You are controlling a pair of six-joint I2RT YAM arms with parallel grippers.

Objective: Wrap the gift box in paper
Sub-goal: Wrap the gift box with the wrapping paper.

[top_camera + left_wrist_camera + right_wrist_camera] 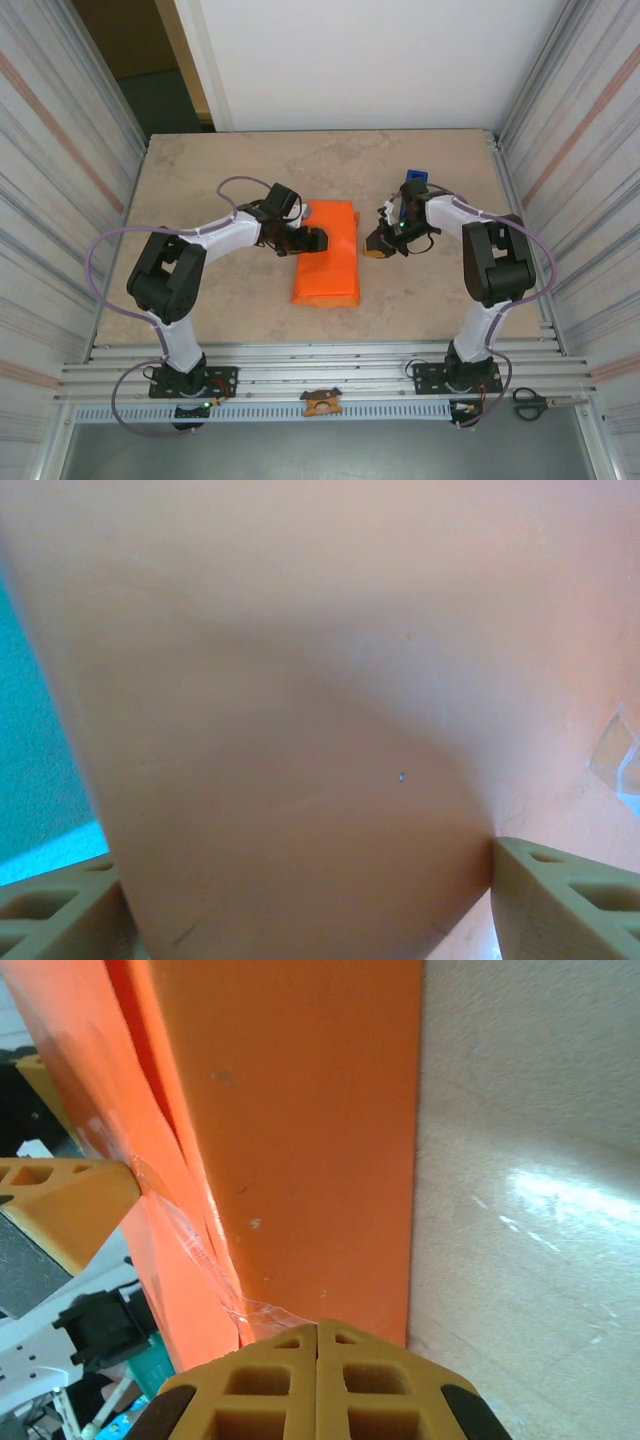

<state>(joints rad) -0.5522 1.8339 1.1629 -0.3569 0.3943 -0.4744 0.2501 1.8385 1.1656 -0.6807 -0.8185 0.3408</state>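
Mid-table, between the two arms: the paper [326, 258], one orange sheet folded into a long parcel running near to far. The gift box cannot be told apart from the wrap.

Left arm: elbow raised at near left, forearm reaching right. The left gripper [310, 241] sits at the parcel's left edge. Its fingers [565, 900] are spread wide, with paper across the whole gap between them. Cannot tell whether they press on it.

Right arm: elbow up at near right, forearm angled left. The right gripper [377, 247] is low, just right of the parcel and apart from it in the top view. Its fingers [270, 1380] are pressed together with nothing between them. The right wrist view shows the parcel's long edge lying flat on the table, with clear tape [195, 1250] along a folded seam.

Surface: table [230, 160] is beige and stone-mottled, with a patch of glare. Aluminium rails [330, 372] run along the near edge. Ribbed metal walls [60, 150] stand left and right, and a white panel [380, 60] stands at the far side.

Counts: two arms, two grippers, one parcel. One blue tape dispenser [413, 188] sits just beyond the right wrist. One pair of scissors [530, 403] lies on the near rail, right end.
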